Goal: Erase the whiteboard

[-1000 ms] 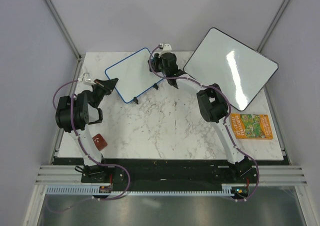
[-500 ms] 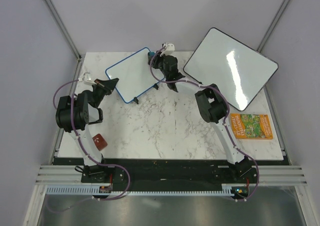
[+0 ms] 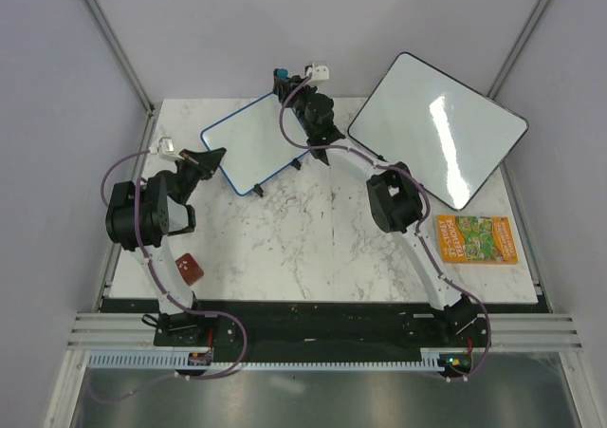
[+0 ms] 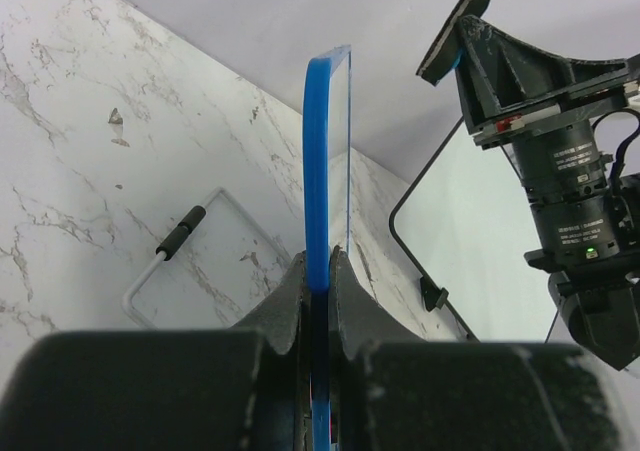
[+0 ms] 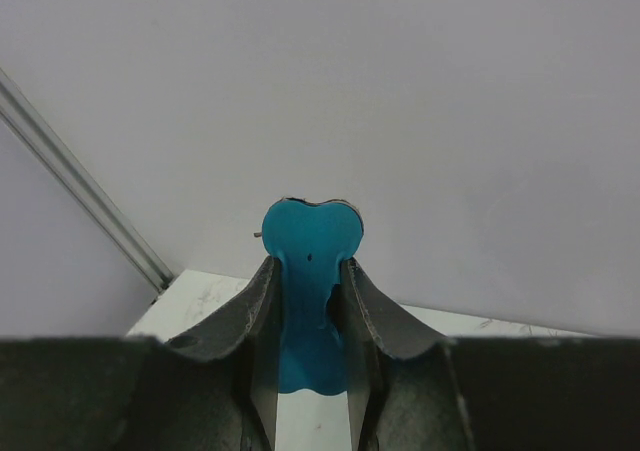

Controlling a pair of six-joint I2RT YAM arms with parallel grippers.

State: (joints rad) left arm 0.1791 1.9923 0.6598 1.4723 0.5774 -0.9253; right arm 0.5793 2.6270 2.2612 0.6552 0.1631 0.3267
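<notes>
A: Left gripper is clamped on the blue rim of the whiteboard near the middle of its left edge. The board shows edge-on to the left wrist camera. Right gripper is pinched on a blue eraser, in the air just past the whiteboard's far-right corner and off its face.

B: Marks?

A: None I can make out from above, so probably near done. If it needs another pass: hold the clamp firm, land the eraser flat, and wipe toward the clamped edge so the board doesn't swing.

B: Obstacles?

A: Red-brown block is nearer than the whiteboard and well apart. Orange booklet is to its right, also well apart. The black-rimmed board is close on its right, and the right arm runs near that one. I'd keep the strokes short on that side.
</notes>
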